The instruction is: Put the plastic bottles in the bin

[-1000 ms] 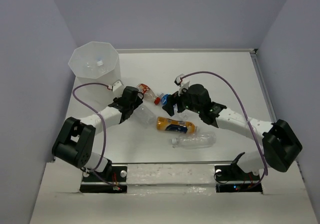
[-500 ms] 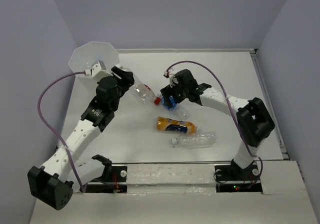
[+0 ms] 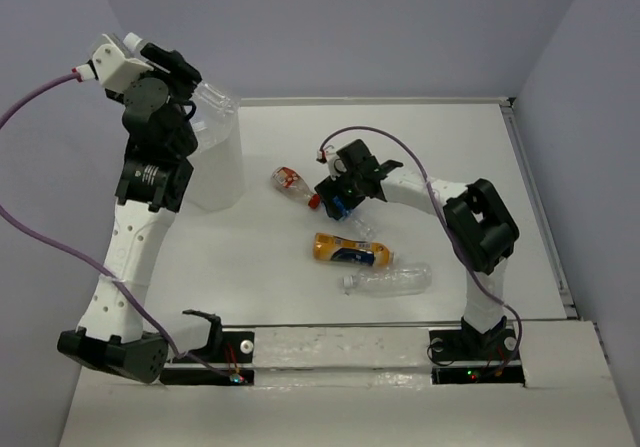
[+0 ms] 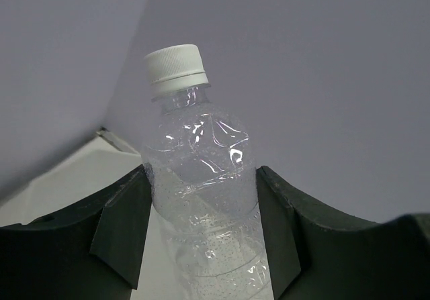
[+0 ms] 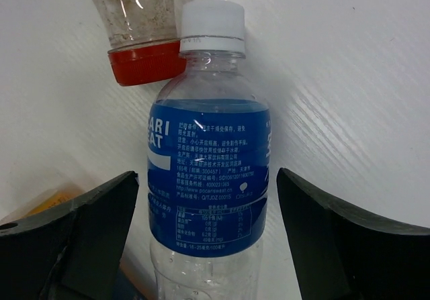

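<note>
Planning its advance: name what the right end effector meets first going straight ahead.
Likely the blue-labelled bottle, lying lengthwise between the right end effector's open fingers; the red-capped bottle sits just beyond. How deep it already sits is unclear.

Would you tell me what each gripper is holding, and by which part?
The left gripper grips a clear bottle by its shoulder; the right gripper, open astride the blue-labelled bottle, holds nothing.
</note>
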